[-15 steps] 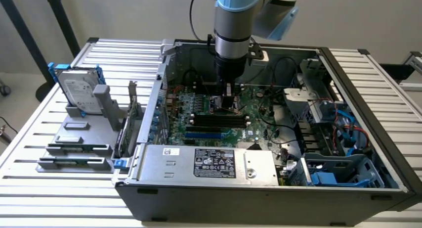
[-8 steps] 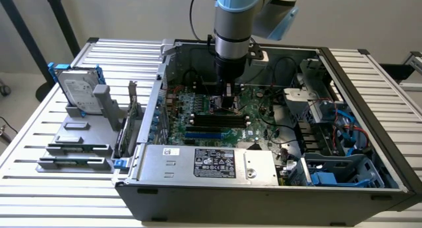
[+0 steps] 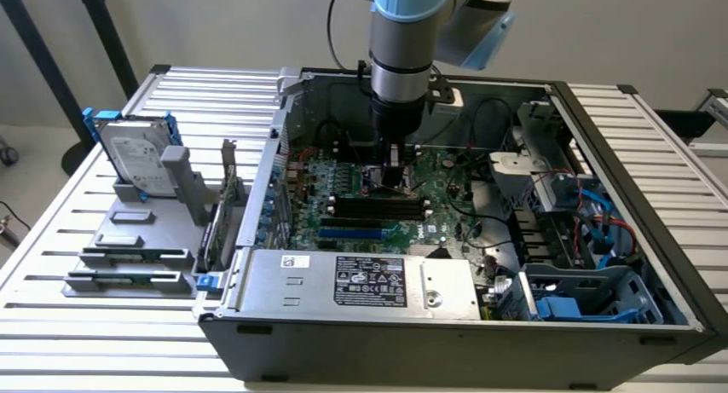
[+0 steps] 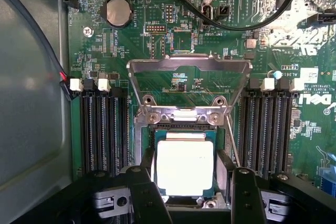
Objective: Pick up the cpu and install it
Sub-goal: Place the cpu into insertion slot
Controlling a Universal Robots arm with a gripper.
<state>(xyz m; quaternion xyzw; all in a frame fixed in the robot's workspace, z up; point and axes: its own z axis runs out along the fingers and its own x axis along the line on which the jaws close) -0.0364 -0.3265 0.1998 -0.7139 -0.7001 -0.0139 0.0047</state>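
The cpu (image 4: pixel 185 165), a small square chip with a bright silver top, lies flat in the motherboard's socket. Above it the socket's metal load plate (image 4: pixel 188 64) stands flipped back. My gripper (image 4: pixel 191 174) straddles the chip. One black finger (image 4: pixel 143 187) stands on each side, closed against the chip's edges, so the jaws grip it. In the exterior view the gripper (image 3: pixel 393 178) reaches straight down into the open computer case, right over the green motherboard (image 3: pixel 341 197); there it hides the chip.
Black memory slots (image 4: pixel 102 129) flank the socket on both sides, and black cables (image 4: pixel 231 17) arch over the board beyond it. The power supply (image 3: pixel 364 282) fills the case front. A hard drive with a blue bracket (image 3: pixel 135 158) and grey holders (image 3: pixel 125 257) sit at the exterior view's left.
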